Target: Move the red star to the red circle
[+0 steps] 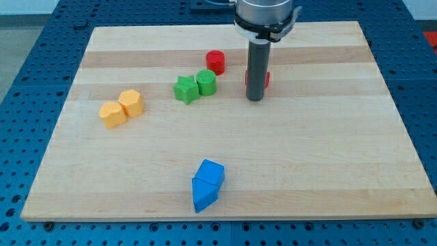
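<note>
The red circle [216,61] is a short red cylinder standing near the view's top, just left of centre. The red star [266,79] is mostly hidden behind my rod; only a red sliver shows on the rod's right side and a thinner one on its left. My tip [255,99] rests on the board directly in front of the red star, toward the view's bottom, and to the right of the red circle. I cannot tell whether the tip touches the star.
A green star [185,89] and a green cylinder [206,83] sit side by side just below the red circle. Two yellow blocks [121,108] lie at the left. Two blue blocks [206,185] lie near the board's bottom edge.
</note>
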Motion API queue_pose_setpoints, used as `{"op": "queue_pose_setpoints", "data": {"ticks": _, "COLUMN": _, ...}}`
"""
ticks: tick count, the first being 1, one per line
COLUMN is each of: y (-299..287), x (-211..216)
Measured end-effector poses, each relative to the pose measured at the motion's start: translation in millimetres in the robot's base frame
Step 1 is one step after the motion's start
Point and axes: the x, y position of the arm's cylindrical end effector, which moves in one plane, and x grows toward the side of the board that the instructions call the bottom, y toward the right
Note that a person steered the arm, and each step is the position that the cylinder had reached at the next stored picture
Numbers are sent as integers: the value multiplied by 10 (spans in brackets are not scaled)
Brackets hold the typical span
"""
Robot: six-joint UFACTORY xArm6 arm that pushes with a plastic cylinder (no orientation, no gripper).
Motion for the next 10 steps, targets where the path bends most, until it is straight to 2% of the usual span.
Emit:
{"op": "queue_pose_setpoints", "data": {"ticks": 2, "y": -213, "x": -505}}
{"op": "queue_pose_setpoints", "data": {"ticks": 3, "y": -220, "x": -494}}
{"op": "queue_pose_setpoints", "data": {"ticks": 4, "y": -74, "x": -292}}
{"op": "queue_pose_setpoints", "data": {"ticks": 5, "y": 28, "x": -342}}
{"op": "queue_pose_setpoints", "data": {"ticks": 7, "y": 953, "x": -665}}
{"op": "queue_pose_setpoints", "data": {"ticks": 8, "y": 846, "x": -848}}
{"op": "queue_pose_setpoints", "data": {"ticks": 9, "y": 581, "x": -846}}
{"op": "queue_pose_setpoints", "data": {"ticks": 10, "y": 557, "x": -736}}
